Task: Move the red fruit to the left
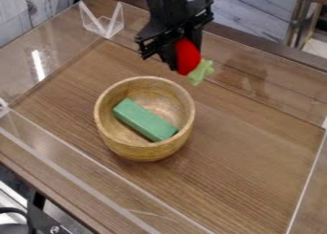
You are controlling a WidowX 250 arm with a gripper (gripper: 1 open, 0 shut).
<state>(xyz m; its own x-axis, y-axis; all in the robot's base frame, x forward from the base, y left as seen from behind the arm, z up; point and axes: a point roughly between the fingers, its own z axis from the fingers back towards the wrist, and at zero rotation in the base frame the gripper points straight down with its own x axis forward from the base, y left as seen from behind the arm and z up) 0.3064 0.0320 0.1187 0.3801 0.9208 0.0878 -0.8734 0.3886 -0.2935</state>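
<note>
Camera, gripper [177, 53]: fingers closed on the red fruit [188, 56].
Red fruit: in the grip, beyond the wooden bowl's [107, 131] far rim, leafy cap pointing away from the fingers.
Leftward carry, advised: keep clear of the rim; lower gently before releasing.

Red fruit [188, 58] in pincer [177, 49].

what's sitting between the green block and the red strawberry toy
Between the green block and the strawberry toy, the camera view shows the wooden bowl's rim.
</note>
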